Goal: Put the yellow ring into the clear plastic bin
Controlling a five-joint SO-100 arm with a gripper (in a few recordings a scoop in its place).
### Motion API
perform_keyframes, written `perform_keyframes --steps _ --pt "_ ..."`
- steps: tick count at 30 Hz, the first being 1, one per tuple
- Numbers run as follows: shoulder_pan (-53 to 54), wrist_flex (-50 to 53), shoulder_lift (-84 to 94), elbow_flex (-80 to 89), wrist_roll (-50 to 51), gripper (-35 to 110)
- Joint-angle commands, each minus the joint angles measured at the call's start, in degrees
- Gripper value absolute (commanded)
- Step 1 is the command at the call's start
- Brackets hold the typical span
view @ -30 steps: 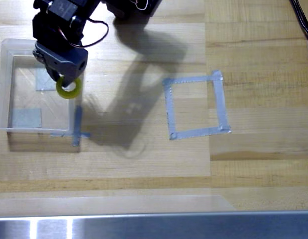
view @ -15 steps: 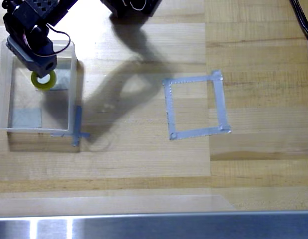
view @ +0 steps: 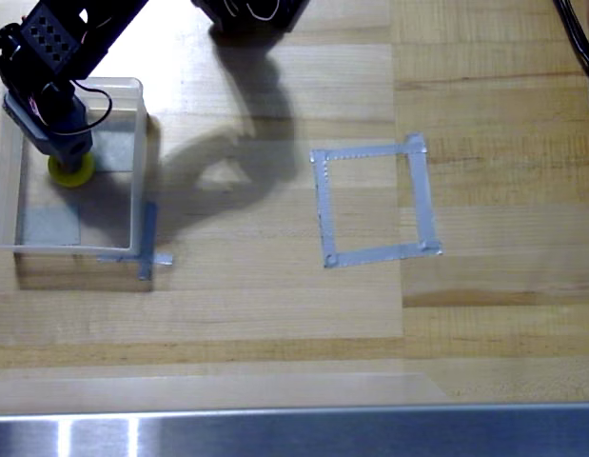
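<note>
The small bright yellow doughnut-shaped ring (view: 71, 172) sits directly beneath the tool (view: 68, 160), inside the outline of the square clear plastic bin (view: 140, 133) at the far left of the overhead view. Only the ring's near edge peeks out below the tool's dark tip, so the ring hangs or rests straight under the tool, over the bin's floor near its far-left part. The tool appears clamped on the ring, though its jaws are hidden by the arm's own body. Whether the ring touches the bin's base cannot be told. The bin rests on the pale wooden table (view: 275, 314). A flat square outline of grey tape (view: 417, 195) lies well apart to the right.
</note>
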Motion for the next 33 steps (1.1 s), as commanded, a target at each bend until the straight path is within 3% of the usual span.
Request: perform_keyframes --steps 1,7,20,27,33 --pt "2.0 -1.0 1.7 -4.3 0.4 0" --pt "2.2 -2.4 1.8 -4.3 0.2 1" --pt "0.0 -1.9 2.6 -4.3 0.2 21" --pt "-3.5 -1.2 13.2 -3.9 0.2 21" --pt "-7.9 5.7 22.6 -5.5 0.7 21"
